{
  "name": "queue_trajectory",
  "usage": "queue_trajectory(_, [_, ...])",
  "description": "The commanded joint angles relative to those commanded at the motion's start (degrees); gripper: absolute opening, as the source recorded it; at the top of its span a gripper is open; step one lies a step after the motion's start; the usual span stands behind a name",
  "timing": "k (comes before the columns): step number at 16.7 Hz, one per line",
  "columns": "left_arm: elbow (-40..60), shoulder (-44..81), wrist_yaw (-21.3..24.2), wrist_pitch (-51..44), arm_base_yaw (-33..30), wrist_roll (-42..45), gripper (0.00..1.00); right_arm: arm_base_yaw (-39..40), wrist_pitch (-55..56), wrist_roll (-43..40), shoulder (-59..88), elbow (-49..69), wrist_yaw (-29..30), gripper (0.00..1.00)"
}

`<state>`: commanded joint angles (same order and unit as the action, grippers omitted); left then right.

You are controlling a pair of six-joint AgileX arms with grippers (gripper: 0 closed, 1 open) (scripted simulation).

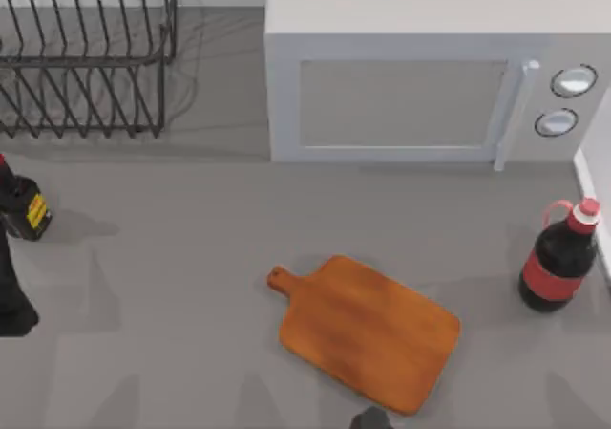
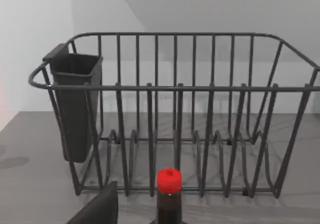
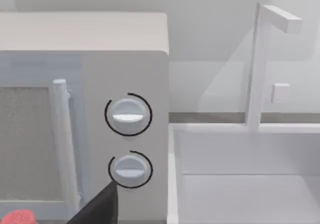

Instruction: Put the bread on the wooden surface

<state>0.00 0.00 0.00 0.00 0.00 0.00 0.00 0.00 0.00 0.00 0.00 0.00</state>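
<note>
Cutting board (image 1: 368,332) flat on grey surface (image 1: 191,257), centre-right, handle toward left. Bare top. Cola bottle (image 1: 558,257) right, red label unreadable. Soy bottle (image 1: 23,207) left, yellow label unreadable. Left tool (image 2: 97,209), right tool (image 3: 97,209): opening cannot tell.

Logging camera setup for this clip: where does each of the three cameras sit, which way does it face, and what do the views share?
Top view: above the table, looking down on the cutting board, microwave and cola bottle; left arm at the left edge.
Left wrist view: low, facing the dish rack; sauce bottle in front.
Right wrist view: facing the microwave's dials and a sink.
Shared: rack and microwave appear from above too.
</note>
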Motion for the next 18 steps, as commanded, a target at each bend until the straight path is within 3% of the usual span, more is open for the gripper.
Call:
queue_trajectory(4, [1.76, 1.84, -0.06, -1.21, 0.62, -0.09, 1.00, 0.00, 0.00, 0.00, 0.00, 0.00, 0.00, 1.00])
queue_trajectory(8, [10.83, 12.80, -0.19, -8.63, 3.43, -0.02, 1.00, 0.00, 0.00, 0.00, 0.00, 0.00, 0.00, 1.00])
queue_trajectory(18, [45.88, 72.65, -0.18, -40.65, 11.89, 4.42, 1.00, 0.00, 0.00, 0.00, 0.00, 0.00, 0.00, 1.00])
